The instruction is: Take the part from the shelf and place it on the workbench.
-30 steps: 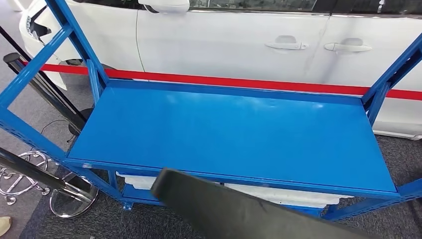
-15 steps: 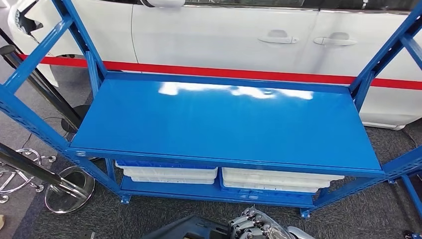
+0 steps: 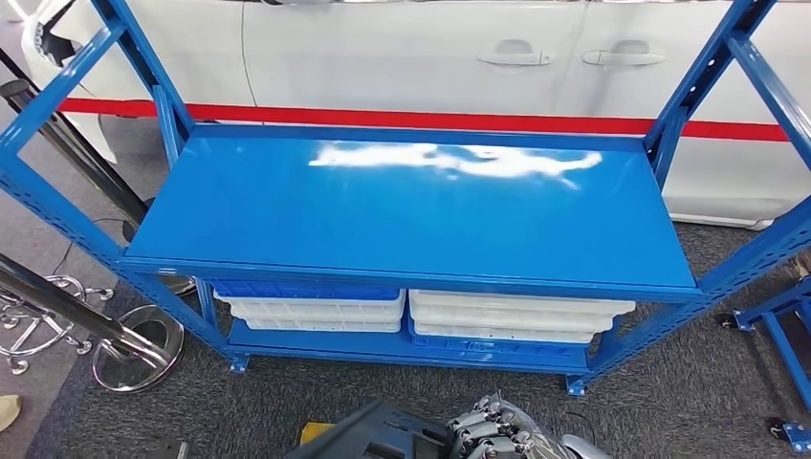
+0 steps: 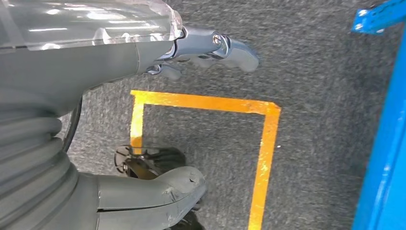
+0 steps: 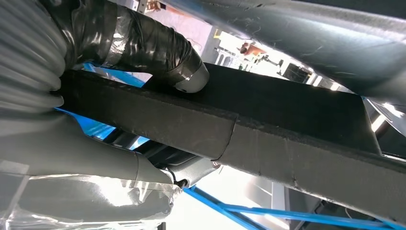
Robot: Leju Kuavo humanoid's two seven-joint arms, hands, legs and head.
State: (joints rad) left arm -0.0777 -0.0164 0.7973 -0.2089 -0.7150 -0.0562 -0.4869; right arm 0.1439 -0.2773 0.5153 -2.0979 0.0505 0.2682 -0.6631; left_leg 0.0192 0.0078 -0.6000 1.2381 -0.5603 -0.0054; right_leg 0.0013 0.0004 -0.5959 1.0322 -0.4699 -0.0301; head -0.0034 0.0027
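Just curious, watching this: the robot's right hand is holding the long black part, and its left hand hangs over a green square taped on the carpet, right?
Nearly. The right hand does grip the black part, as the right wrist view shows. But the tape outline on the carpet beneath the left hand is orange-yellow, not green; the left wrist view shows it.

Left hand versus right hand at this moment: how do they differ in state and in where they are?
The right hand grips the black part, thumb pressed on its face; the left hand holds nothing, fingers apart. The right hand sits low in the head view, in front of the blue shelf; the left hand hangs above grey carpet with yellow floor tape. Both have grey ribbed covers.
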